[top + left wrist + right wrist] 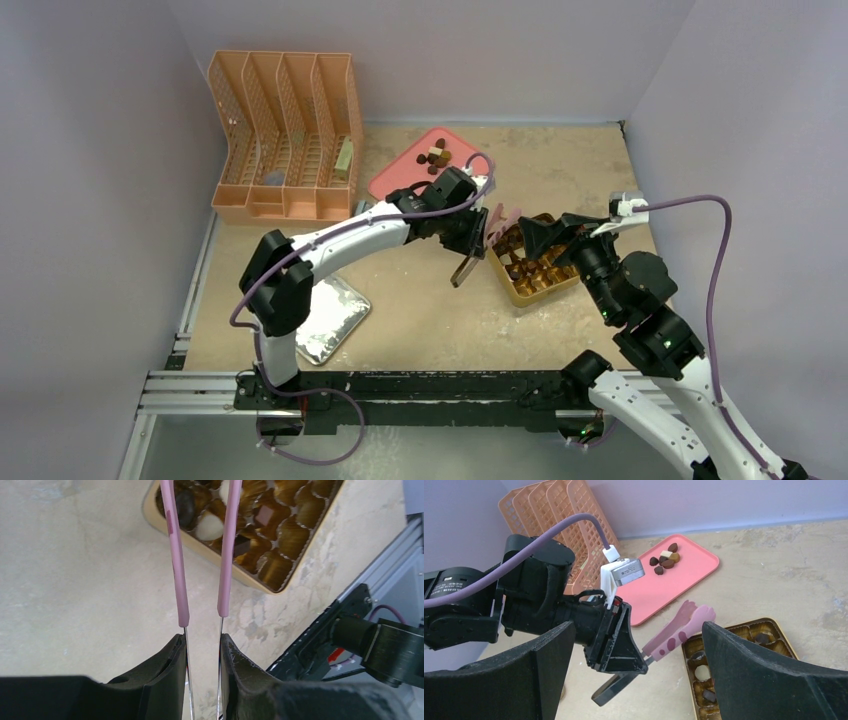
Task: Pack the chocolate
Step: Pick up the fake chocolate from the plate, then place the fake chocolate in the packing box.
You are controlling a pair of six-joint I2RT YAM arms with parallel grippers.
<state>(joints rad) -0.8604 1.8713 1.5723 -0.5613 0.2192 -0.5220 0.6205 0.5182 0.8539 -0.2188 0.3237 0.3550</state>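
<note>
My left gripper (470, 235) is shut on the metal handle of pink tongs (500, 222). In the left wrist view the gripper (203, 650) holds the two tong arms (177, 570) slightly apart, reaching over the gold gridded box (240, 575). Chocolate pieces lie in the box cells: two cream ones (210, 526) and dark ones (185, 505). A few more chocolates (436, 155) lie on the pink tray (400, 175). In the right wrist view I see no piece between the tong tips (696, 615). My right gripper (545, 235) is open and empty, high above the box (530, 293).
An orange file organiser (285, 135) stands at the back left. A shiny metal tray (335, 320) lies near the left arm's base. Aluminium rails (200, 385) run along the near edge. Walls close the table on three sides.
</note>
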